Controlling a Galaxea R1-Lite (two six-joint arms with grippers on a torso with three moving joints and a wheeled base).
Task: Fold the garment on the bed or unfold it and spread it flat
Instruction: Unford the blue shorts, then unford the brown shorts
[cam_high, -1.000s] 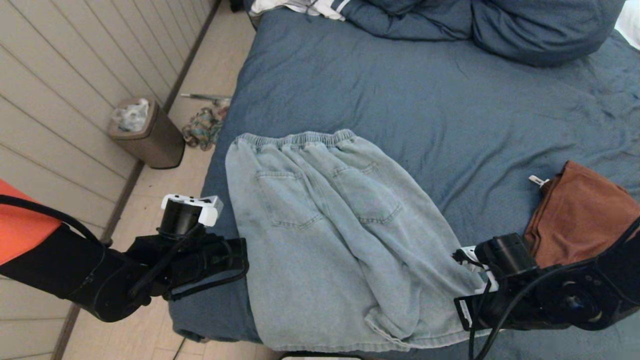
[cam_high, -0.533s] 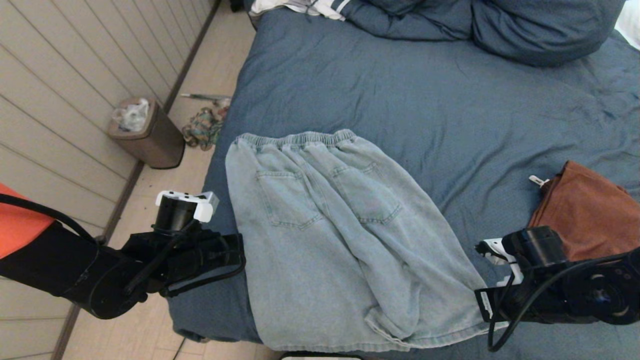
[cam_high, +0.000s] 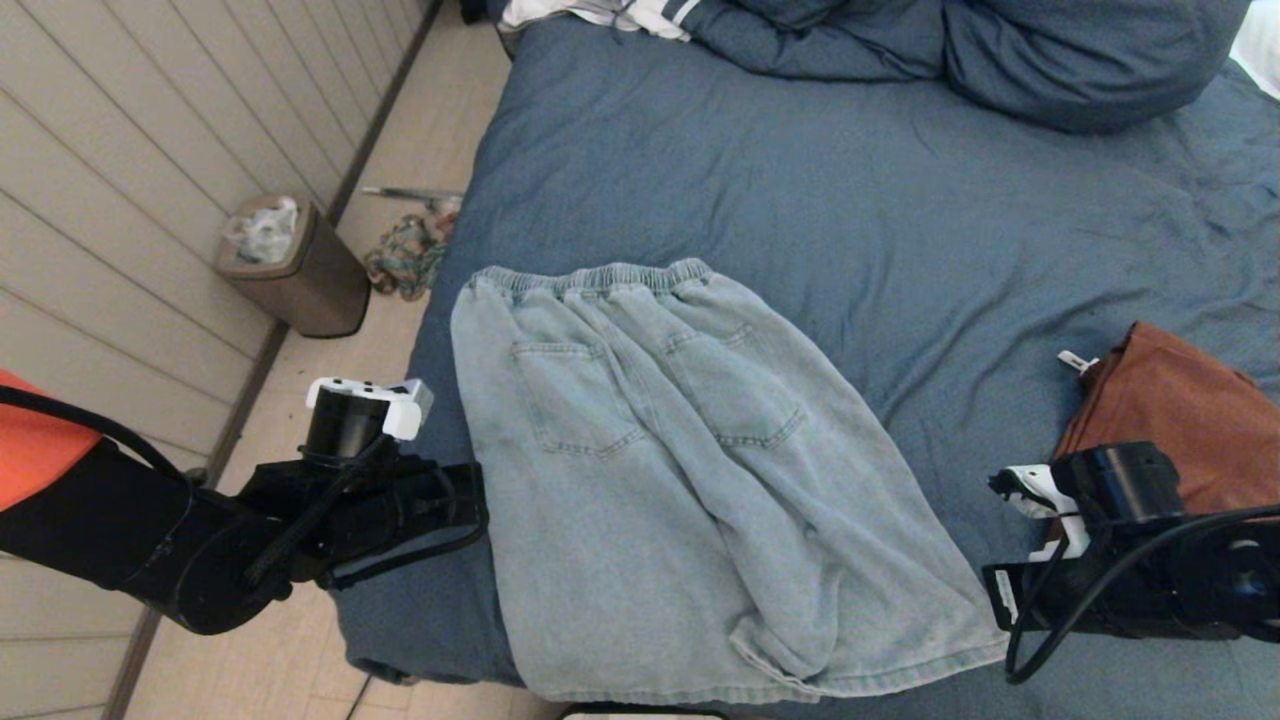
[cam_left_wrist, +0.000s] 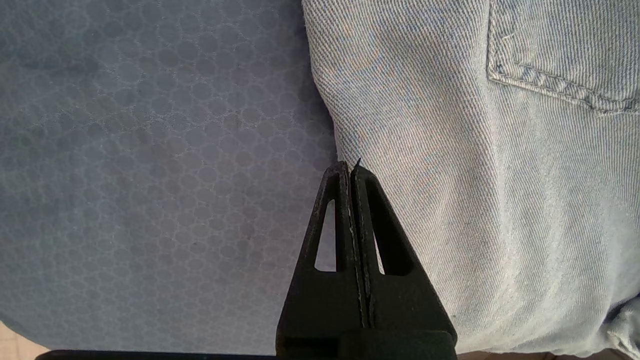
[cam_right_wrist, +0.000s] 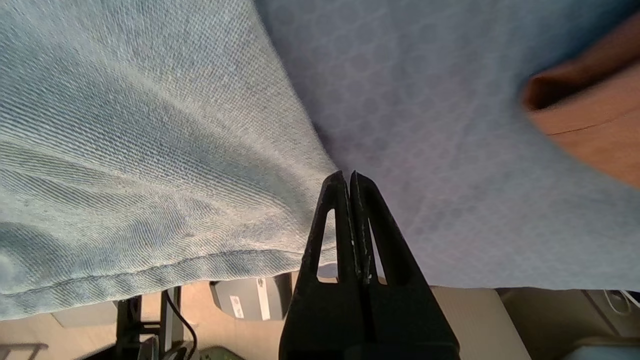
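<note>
Two closed grippers flanked the light denim garment (cam_high: 680, 480), which lay spread on the near part of the bed (cam_high: 900, 220) with its hem at the bed's near edge. Against that garment, the left gripper (cam_left_wrist: 350, 167) sat at its left edge below the back pocket, and the right gripper (cam_right_wrist: 346, 175) sat just off its right hem corner, on the side toward the brown cloth (cam_high: 1190, 420). Both had jaws pressed together, pinching nothing.

Likely risks: jaws left shut would slide over the denim rather than take it; a pull near the hem could drag cloth off the bed; the right gripper might catch the brown cloth.

Only the head view showed the whole garment and the bin (cam_high: 295, 265) beyond its left side. Only the wrist views showed the empty, closed jaw tips.
</note>
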